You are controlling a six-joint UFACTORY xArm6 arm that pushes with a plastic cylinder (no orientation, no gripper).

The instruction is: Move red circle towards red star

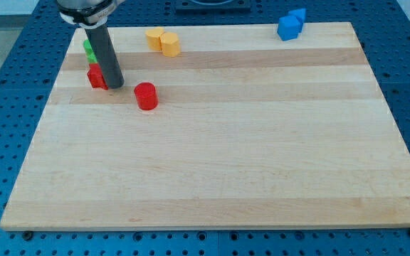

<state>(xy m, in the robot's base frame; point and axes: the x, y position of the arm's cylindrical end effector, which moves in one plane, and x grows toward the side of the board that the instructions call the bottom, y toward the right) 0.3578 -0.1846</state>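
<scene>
Rod and nothing more — my tip [115, 87] has no jaws to spread or press together, so it holds nothing; it rests on the wooden board [219, 171] just beside the red star [96, 77], against that block's right side as far as can be told. The red circle [146, 96] sits near the tip on the view's right, apart from it and untouched. Counted: two red blocks; two green blocks [89, 50], shapes unclear, half hidden behind the rod above the star; two yellow blocks [162, 41] touching at the view's top; two blue blocks [290, 24] together at the top right.
</scene>
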